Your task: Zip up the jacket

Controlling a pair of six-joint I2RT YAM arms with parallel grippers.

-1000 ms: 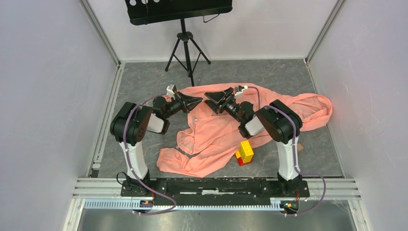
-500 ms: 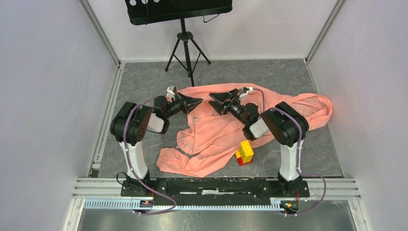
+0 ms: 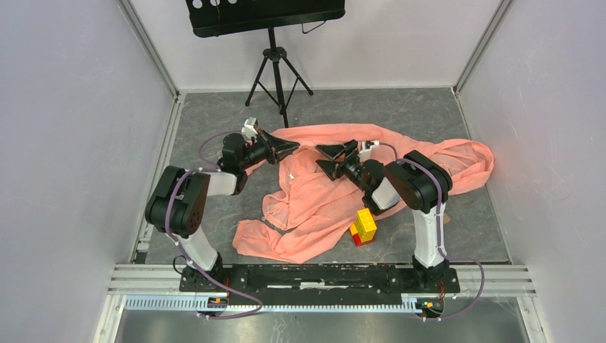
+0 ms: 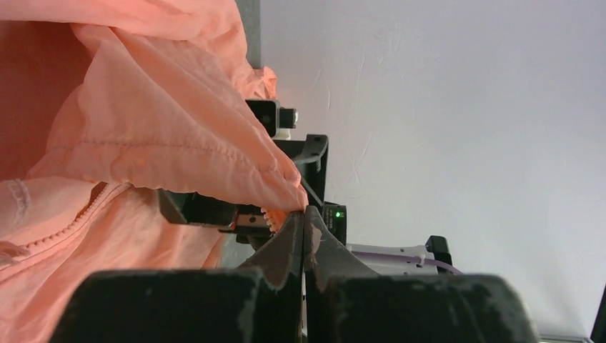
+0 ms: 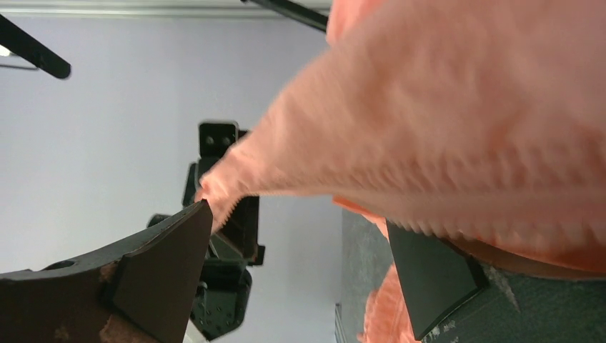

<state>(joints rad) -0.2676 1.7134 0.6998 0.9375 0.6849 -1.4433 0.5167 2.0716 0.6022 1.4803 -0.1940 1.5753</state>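
The salmon-pink jacket lies crumpled across the middle of the table. My left gripper is shut on a raised edge of it. In the left wrist view the closed fingertips pinch the jacket at a hem corner with zipper teeth, and a zipper line runs down the left. My right gripper faces the left one, open. In the right wrist view its gripper is open, and a blurred toothed edge of the jacket drapes over the gap, touching the left fingertip.
A yellow-and-red block stack stands against the jacket's near right edge, in front of the right arm. A black music stand on a tripod stands at the back. Grey walls close in the left, right and far sides.
My left arm's elbow has swung out to the left while its gripper keeps hold of the fabric. My right gripper has drawn slightly to the right, still open.
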